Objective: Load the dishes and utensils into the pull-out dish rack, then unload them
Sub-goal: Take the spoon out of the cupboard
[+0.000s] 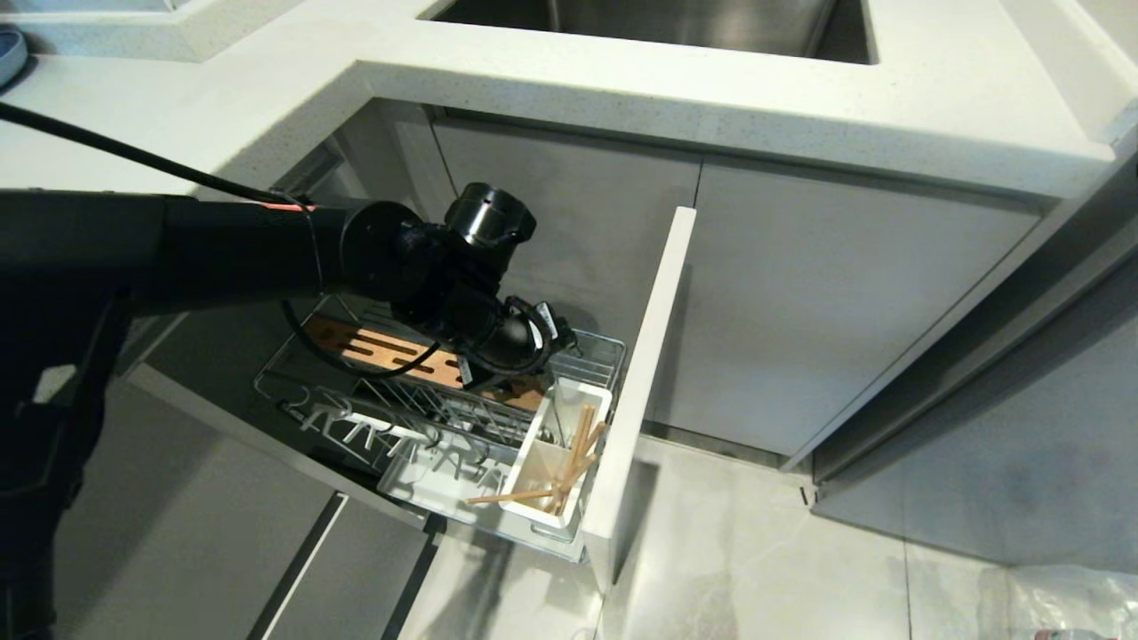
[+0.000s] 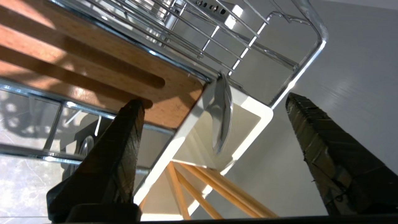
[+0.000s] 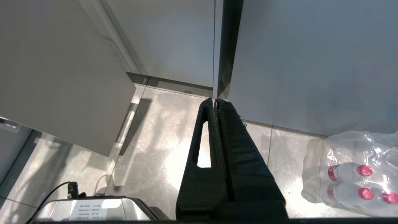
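Pale speckled stone forms the counter (image 1: 622, 80) overhead, with a steel sink (image 1: 658, 22) sunk into it and grey cabinet fronts below. Out of the corner unit stands the pull-out dish rack (image 1: 427, 404), a chrome wire basket fixed to a pale cabinet front (image 1: 640, 391) that juts into the room like a narrow wall. A slotted bamboo strip (image 1: 391, 351) crosses the basket; a white tray (image 1: 427, 476) lies under the wire prongs, and the white utensil cup (image 1: 556, 453) sits at the end just beside the front panel.

Inside that cup the chopsticks (image 1: 569, 467) lean at a slant, one lying low with its end poking out over the tray. The spoon (image 2: 221, 115) stands in the cup's far corner, its bowl up against the rim, close to the end of the bamboo strip.

Reaching across from the left, the black left arm covers the middle of the rack. The left gripper (image 2: 217, 146) hovers over the cup with its fingers (image 2: 121, 146) spread wide apart and holding nothing; one finger overlaps the bamboo, the other stands toward the pale panel.

Low by the grey floor (image 3: 149, 149), the right gripper (image 3: 216, 102) hangs with its fingers pressed together, empty. A shrink-wrapped pack of bottles (image 3: 357, 174) lies on the tiles beside it. Open floor stretches past the rack's front edge.
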Controlling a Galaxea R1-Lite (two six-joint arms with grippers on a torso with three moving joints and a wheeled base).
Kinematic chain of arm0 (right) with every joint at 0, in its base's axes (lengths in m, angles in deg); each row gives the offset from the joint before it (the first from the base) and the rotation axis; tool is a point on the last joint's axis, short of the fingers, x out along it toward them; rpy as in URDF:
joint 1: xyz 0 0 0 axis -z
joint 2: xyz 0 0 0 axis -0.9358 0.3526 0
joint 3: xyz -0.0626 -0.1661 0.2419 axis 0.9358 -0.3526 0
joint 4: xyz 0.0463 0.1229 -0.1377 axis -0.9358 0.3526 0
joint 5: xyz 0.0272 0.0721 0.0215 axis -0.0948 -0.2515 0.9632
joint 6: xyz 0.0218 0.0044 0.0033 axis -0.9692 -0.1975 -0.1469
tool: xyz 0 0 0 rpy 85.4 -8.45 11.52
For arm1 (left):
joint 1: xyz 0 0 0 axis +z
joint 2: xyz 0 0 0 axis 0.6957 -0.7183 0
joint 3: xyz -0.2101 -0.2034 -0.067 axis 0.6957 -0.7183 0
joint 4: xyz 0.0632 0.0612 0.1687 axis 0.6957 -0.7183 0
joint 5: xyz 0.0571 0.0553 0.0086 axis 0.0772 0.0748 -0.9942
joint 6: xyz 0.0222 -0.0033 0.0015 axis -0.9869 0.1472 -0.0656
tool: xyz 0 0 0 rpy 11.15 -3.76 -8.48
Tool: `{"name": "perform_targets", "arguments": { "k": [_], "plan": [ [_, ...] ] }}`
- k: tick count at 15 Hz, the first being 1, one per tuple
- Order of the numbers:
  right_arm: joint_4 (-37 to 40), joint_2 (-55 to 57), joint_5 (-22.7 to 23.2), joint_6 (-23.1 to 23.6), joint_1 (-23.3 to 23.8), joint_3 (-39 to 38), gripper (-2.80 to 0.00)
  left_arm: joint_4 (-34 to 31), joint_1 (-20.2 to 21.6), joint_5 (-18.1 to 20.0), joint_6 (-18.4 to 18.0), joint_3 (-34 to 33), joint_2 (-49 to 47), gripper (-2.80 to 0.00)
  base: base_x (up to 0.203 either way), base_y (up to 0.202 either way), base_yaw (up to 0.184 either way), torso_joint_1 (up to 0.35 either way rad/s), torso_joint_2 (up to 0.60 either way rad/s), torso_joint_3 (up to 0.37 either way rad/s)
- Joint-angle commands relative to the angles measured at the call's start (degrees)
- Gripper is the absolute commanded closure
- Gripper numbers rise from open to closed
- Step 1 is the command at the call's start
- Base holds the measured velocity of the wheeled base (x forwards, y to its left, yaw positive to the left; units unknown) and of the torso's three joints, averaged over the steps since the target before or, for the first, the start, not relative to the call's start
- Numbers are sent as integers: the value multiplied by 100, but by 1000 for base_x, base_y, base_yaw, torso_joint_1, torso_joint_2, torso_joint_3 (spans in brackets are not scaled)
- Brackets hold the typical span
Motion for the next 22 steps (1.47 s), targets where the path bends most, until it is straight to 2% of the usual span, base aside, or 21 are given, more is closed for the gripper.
{"name": "perform_targets", "arguments": {
  "k": [1, 15, 17, 19, 22],
  "plan": [
    [-1, 0, -2, -1, -1, -9, 0, -3, 15, -5, 25, 2, -45, -280, 0, 0, 0, 0, 0, 0],
    [-1, 0, -2, -1, -1, -9, 0, 194, 34, 13, 43, 37, -148, -280, 0, 0, 0, 0, 0, 0],
    [-1, 0, -2, -1, -1, -9, 0, 190, 22, 63, 51, 24, -156, -280, 0, 0, 0, 0, 0, 0],
    [-1, 0, -2, -1, -1, -9, 0, 177, 8, 298, 163, 10, -170, -280, 0, 0, 0, 0, 0, 0],
    [-1, 0, -2, -1, -1, -9, 0, 186, -1, 303, 184, 2, -218, -280, 0, 0, 0, 0, 0, 0]
  ]
}}
